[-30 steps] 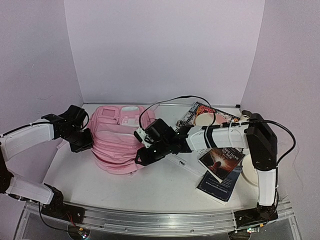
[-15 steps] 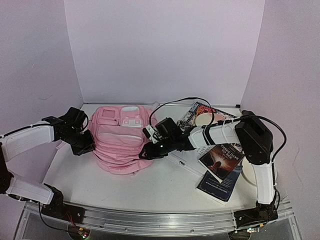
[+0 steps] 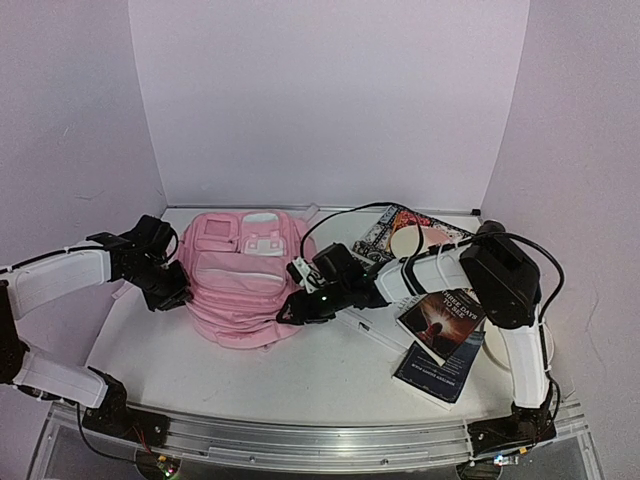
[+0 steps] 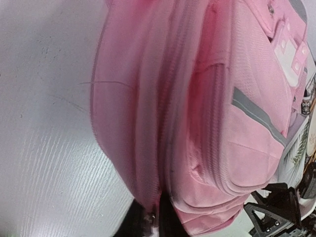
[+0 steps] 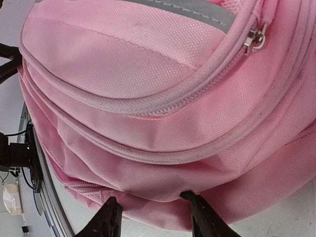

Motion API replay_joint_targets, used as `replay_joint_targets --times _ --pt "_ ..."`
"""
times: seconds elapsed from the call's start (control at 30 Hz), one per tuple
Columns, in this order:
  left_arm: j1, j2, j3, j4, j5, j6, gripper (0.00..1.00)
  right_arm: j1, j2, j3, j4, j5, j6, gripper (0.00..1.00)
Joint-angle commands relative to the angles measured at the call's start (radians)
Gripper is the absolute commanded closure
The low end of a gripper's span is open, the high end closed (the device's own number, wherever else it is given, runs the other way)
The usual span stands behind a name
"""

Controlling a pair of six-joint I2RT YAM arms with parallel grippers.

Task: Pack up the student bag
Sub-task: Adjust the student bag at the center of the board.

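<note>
The student bag (image 3: 240, 285), pale pink with white patches, lies flat on the table left of centre. My left gripper (image 3: 178, 293) is at its left edge. In the left wrist view this gripper (image 4: 155, 219) is shut, with a fold of the bag (image 4: 207, 113) near a zip seam pinched between its dark fingers. My right gripper (image 3: 290, 312) is at the bag's right lower edge. In the right wrist view its jaws (image 5: 149, 197) stand apart, both tips touching the bottom seam of the bag (image 5: 148, 74) without clamping it.
A dark-covered book (image 3: 440, 325) lies on another book (image 3: 430, 370) at the right. A patterned book (image 3: 395, 228) and a pale round object (image 3: 408, 238) are behind them. A white plate (image 3: 497, 350) sits beside the right arm. Walls close off the back and both sides.
My right gripper has come down toward the table at the bag's right edge and its jaws have widened. The bag has settled flatter. The left arm has hardly moved.
</note>
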Motion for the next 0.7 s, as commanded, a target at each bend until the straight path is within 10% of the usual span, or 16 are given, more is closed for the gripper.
replay_joint_targets --times 0.0,0.27,0.67 --pt "0.004 0.007 0.009 0.104 0.053 -0.008 0.72 0.011 0.059 0.073 0.028 -0.077 0.036 0.51" --pt "0.001 -0.055 -0.07 0.107 0.11 -0.058 0.38 0.033 0.088 0.216 0.067 -0.104 0.046 0.48" --pt "-0.122 -0.059 -0.105 0.158 0.105 -0.188 0.33 0.066 0.136 0.309 0.072 -0.122 0.048 0.5"
